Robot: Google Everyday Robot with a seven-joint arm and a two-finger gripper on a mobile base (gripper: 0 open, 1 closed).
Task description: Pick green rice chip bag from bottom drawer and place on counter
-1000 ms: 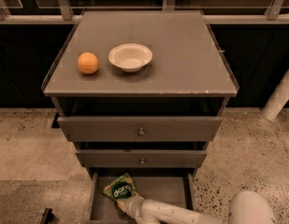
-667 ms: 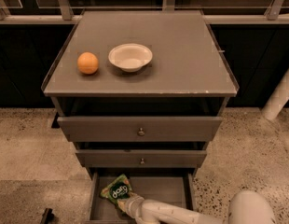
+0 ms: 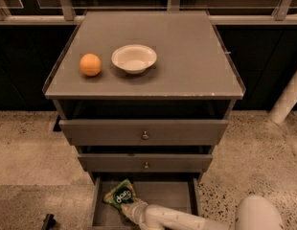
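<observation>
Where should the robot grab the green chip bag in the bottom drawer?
Probably the lower edge, nearest the gripper just beside it. Come from above and in front: the green rice chip bag lies on the floor of the bottom drawer by a side wall, and the upper drawers overhang its back.

Ball left of bowl on counter, chip bag left in bottom drawer, end effector just before it.

White arm enters from lower right, lying almost horizontal, reaching left. Rounded white joint housing sits at its right end. Gripper at the tip, low inside the bottom drawer, pointing up-left.
</observation>
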